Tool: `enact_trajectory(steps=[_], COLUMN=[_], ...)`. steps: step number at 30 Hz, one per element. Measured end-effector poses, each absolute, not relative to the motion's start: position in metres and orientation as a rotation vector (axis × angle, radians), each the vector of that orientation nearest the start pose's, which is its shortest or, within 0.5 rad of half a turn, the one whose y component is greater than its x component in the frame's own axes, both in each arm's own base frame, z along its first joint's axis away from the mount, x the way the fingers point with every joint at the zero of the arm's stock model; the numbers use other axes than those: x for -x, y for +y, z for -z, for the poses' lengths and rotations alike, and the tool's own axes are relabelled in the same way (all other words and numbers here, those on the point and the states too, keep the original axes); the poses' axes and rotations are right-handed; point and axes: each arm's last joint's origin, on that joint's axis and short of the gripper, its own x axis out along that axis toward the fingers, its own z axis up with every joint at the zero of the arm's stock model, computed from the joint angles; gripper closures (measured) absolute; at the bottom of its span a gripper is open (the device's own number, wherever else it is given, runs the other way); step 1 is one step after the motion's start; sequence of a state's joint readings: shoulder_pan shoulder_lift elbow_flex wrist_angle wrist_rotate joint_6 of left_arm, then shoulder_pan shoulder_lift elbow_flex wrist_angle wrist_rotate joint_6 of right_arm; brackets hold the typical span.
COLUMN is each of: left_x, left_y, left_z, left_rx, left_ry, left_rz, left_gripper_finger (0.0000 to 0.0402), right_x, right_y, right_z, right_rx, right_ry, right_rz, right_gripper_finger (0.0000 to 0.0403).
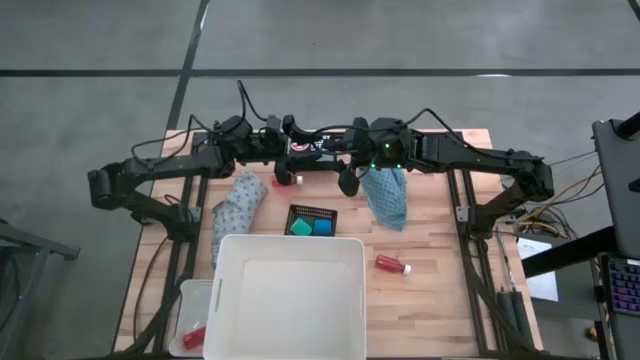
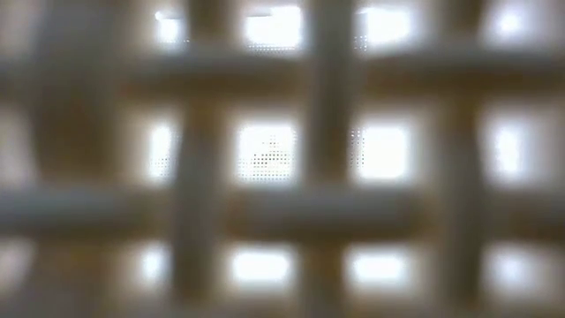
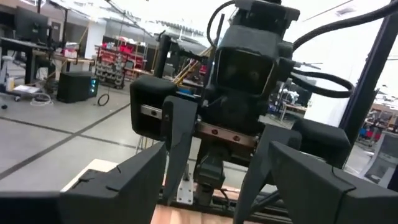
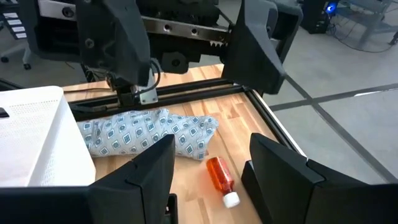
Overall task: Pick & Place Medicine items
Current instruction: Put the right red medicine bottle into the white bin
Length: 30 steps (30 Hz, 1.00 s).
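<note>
- Left gripper (image 1: 285, 152): at the far middle of the table (image 1: 440, 300), facing the right arm. In its wrist view the two fingers (image 3: 127, 183) stand apart with nothing between them: open, empty.
- Right gripper (image 1: 348, 182): just across from the left one, hanging above the table beside the teal cloth (image 1: 386, 197). In its wrist view the fingers (image 4: 143, 177) are spread with a red bottle on the wood below showing between them: open, holding nothing, touching nothing.
- Grey patterned cloth (image 1: 237, 207): bunched on the table's left side, between the left arm and the white tub (image 1: 286, 296). Also seen lying long and crumpled in the right wrist view (image 4: 149, 132).
- Red bottle (image 4: 220, 179) with white cap: on its side, just beside the end of the grey cloth, under the left gripper; in the high view only a bit of red and white shows (image 1: 283, 181).
- Second red bottle (image 1: 392, 265): on its side on the wood right of the white tub, well apart from both grippers.
- Third red item (image 1: 194, 338): lying in the small clear bin (image 1: 190, 300) at the tub's left; can't tell if it is a bottle.
- Black mesh tray (image 1: 311, 211): touching the tub's far edge, holds a green block (image 1: 301, 228) and a blue block (image 1: 322, 228) side by side.
- Teal cloth: hangs crumpled on the table just right of the right gripper.
- Low view: blocked by a blurred lattice, nothing usable.
- Writing: a red-and-white mark on a black box between the grippers, unreadable. No labels legible on the bottles.
</note>
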<state>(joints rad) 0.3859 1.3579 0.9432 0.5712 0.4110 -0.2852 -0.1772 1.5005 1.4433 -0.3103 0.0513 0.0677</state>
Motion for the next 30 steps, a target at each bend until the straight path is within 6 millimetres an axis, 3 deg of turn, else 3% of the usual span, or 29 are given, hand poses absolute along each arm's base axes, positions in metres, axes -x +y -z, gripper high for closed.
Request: enact_trajectory(steps=[10, 14, 21, 30], left_x=[-0.288, -0.287, -0.281, -0.269], left_y=[0.11, 0.11, 0.111, 0.118], left_z=[-0.319, -0.306, -0.282, -0.268], left_rx=[0.284, 0.306, 0.174, 0.137], left_ry=[-0.034, 0.099, 0.362, 0.581], left_rz=[-0.13, -0.156, -0.217, -0.374], left_gripper_finger=[0.0116, 0.0116, 0.0116, 0.0117], right_x=[-0.332, -0.329, -0.323, -0.318], right_y=[-0.062, -0.068, -0.084, -0.098], right_z=[-0.372, -0.368, -0.365, -0.363], right_rx=[-0.094, -0.101, -0.113, -0.122], right_ry=[0.426, 0.468, 0.503, 0.525], right_rz=[0.245, 0.268, 0.333, 0.38], right_gripper_finger=[0.02, 0.02, 0.02, 0.02])
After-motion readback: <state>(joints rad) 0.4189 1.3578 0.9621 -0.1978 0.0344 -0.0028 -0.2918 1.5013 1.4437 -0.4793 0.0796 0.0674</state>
